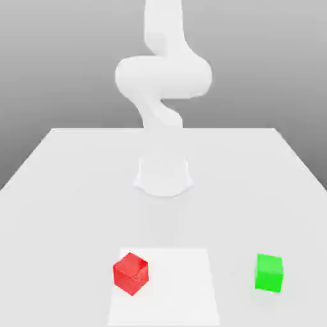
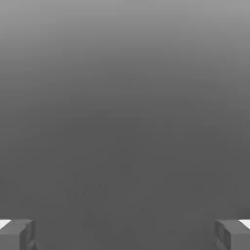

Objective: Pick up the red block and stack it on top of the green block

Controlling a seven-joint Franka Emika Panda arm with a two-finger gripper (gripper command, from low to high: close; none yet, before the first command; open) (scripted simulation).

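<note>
The big white arm (image 1: 163, 76) is standing up past the far side of the red block. The table (image 1: 57, 223) is spreading out under the red block and all around it. A flat white sheet (image 1: 172, 287) is lying on the table, reaching from the red block toward the exterior view's right. The hand (image 2: 125, 239) is keeping its two fingers wide apart, with nothing between them. The red block (image 1: 131, 274) is sitting near the sheet's edge, turned so that a corner is pointing to the front. The green block (image 1: 269, 273) is resting well apart from the red block, toward the exterior view's right, past the sheet.

The picking up is still waiting to be done, I think. If the hand is coming down without turning to match the red block's sides, it may be pinching corners, and the block may be spinning or slipping out. Letting go off-center over the green block may be making the red one tumble.
</note>
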